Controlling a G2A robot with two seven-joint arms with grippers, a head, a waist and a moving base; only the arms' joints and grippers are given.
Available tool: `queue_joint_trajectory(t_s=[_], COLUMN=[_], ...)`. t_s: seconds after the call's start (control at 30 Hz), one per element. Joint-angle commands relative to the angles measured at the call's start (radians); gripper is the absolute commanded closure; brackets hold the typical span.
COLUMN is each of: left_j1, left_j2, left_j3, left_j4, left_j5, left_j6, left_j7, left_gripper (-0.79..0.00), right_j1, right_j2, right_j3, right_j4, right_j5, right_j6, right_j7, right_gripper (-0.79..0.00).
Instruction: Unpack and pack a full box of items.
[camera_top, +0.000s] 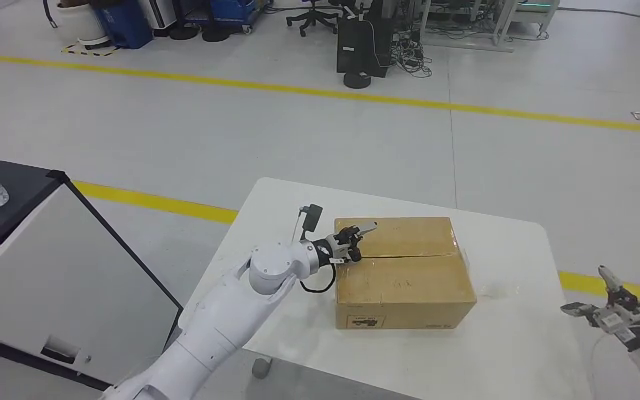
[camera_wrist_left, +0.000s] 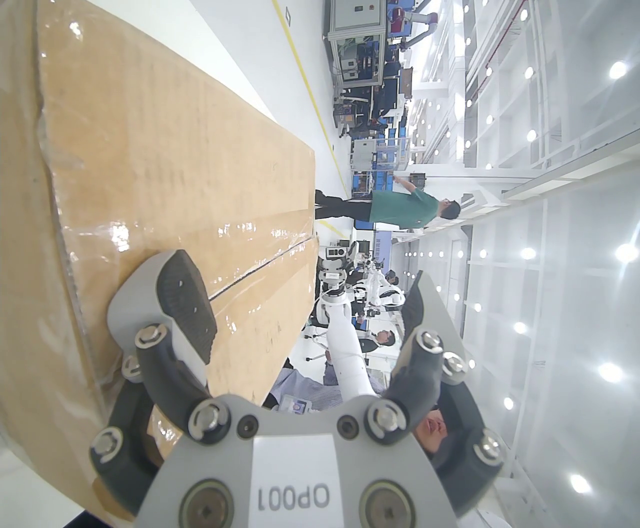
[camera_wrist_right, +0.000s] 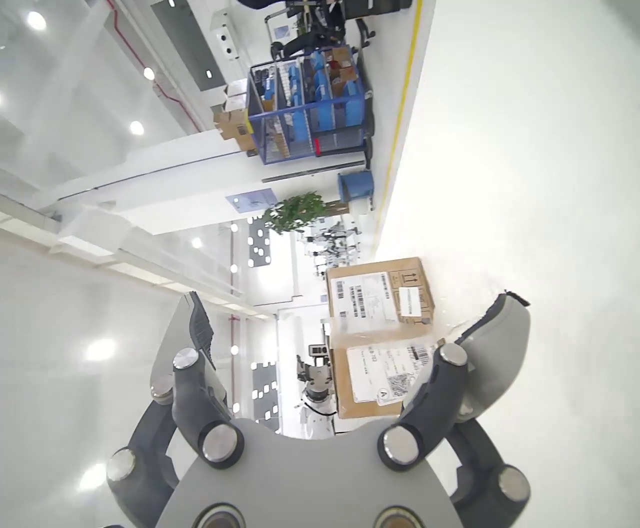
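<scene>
Slippage is the likely trouble: clear tape (camera_wrist_left: 250, 232) seals the top seam of the box (camera_top: 402, 270), so a scrape at that glossy strip may skid, or shove the unbraced box along the bench (camera_top: 290, 205). The box sits closed near the bench's middle. The left pincer (camera_top: 355, 238), jaws apart, is at the box's left end, one finger (camera_wrist_left: 185, 295) over the top by the seam. The right pincer (camera_top: 592, 293), also spread, hangs beyond the bench's right edge, well apart from the box.
</scene>
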Motion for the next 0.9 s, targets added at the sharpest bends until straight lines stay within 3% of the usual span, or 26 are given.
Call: queue_joint_trajectory(t_s=[0.0, 0.2, 0.33, 0.4, 0.63, 0.87], left_j1=[0.000, 0.000, 0.000, 0.000, 0.000, 0.000], left_j2=[0.000, 0.000, 0.000, 0.000, 0.000, 0.000], left_j3=[0.000, 0.000, 0.000, 0.000, 0.000, 0.000], left_j4=[0.000, 0.000, 0.000, 0.000, 0.000, 0.000], left_j5=[0.000, 0.000, 0.000, 0.000, 0.000, 0.000], left_j6=[0.000, 0.000, 0.000, 0.000, 0.000, 0.000], left_j7=[0.000, 0.000, 0.000, 0.000, 0.000, 0.000], left_gripper=[-0.785, -0.785, -0.785, -0.785, -0.785, -0.785], right_j1=[0.028, 0.118, 0.177, 0.186, 0.141, 0.073], right_j2=[0.010, 0.008, -0.015, -0.026, -0.054, -0.076], right_j3=[-0.006, -0.070, -0.132, -0.157, -0.224, -0.262], right_j4=[0.007, 0.045, 0.090, 0.091, 0.013, -0.150], right_j5=[-0.066, -0.186, -0.159, -0.157, -0.161, -0.084], right_j6=[0.035, 0.020, 0.140, 0.143, 0.126, 0.242], right_j7=[0.001, -0.029, 0.051, 0.067, 0.110, 0.129], right_gripper=[-0.785, -0.785, -0.785, -0.785, -0.785, -0.785])
